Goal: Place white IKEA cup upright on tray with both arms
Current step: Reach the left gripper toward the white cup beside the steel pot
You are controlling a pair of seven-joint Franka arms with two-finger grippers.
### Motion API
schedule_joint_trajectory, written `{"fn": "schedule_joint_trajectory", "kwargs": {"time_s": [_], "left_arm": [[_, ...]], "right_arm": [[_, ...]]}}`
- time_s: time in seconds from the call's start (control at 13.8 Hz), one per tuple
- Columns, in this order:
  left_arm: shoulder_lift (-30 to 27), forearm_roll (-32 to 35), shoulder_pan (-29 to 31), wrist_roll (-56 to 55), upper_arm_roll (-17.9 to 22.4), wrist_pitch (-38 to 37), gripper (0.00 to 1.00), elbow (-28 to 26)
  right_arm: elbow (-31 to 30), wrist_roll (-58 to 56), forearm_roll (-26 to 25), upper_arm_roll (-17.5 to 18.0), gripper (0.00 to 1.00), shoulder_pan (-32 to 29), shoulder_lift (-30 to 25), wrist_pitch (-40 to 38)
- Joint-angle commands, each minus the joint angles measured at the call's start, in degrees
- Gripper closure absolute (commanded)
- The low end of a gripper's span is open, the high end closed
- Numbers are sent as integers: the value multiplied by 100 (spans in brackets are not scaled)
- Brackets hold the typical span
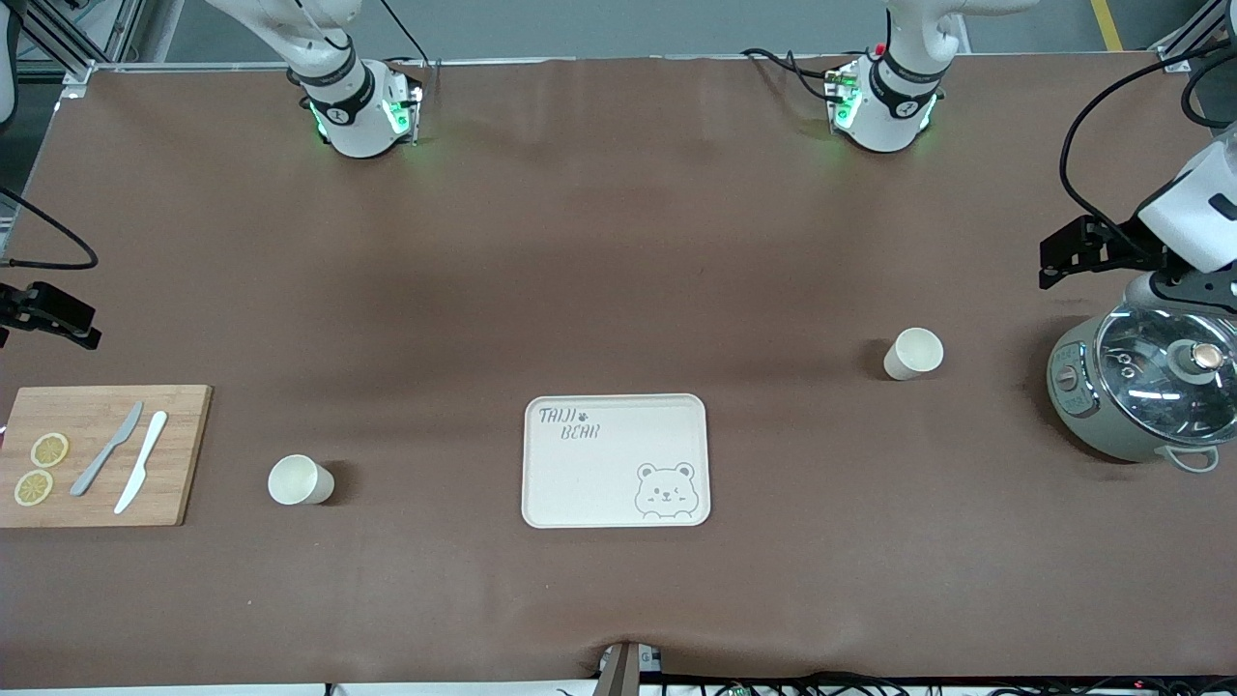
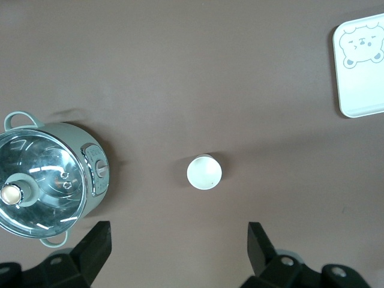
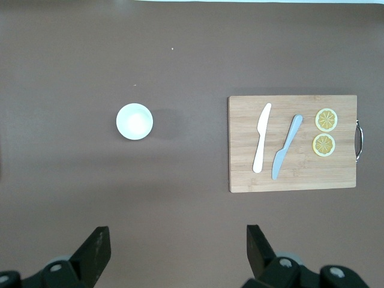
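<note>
We see the cream bear tray [image 1: 617,460] bare at mid-table, one white cup [image 1: 913,354] upright toward the left arm's end, another white cup [image 1: 300,480] toward the right arm's. Left gripper [image 2: 179,249] and right gripper [image 3: 177,252] hover, jaws spread, empty. Cutting board [image 1: 97,454] and lidded pot [image 1: 1140,396] flank the scene.

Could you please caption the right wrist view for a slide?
Right gripper, fingers open, above white cup beside cutting board.
</note>
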Motion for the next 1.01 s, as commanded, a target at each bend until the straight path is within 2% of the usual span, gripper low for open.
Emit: {"fn": "schedule_joint_trajectory", "kwargs": {"time_s": [0.0,0.22,0.29,0.58,0.94], "left_arm": [[34,-70,-17,-113,-13,96,0,45],[139,-79,-121,-298,-39,245,0,-24],[158,-87,-174,-306,-30,472,0,-338],[-53,-79,-166,-219,-74,2552,0,-2499],[43,-52,-87,-78,-65,4549,0,-4197]], "right_arm": [[49,-53,92,-1,0,-6,18,8],[49,-53,92,-1,0,-6,18,8],[49,-53,101,-1,0,-6,18,8],[49,-44,101,-1,0,-6,18,8],[49,-44,101,8,0,12,18,-10]]}}
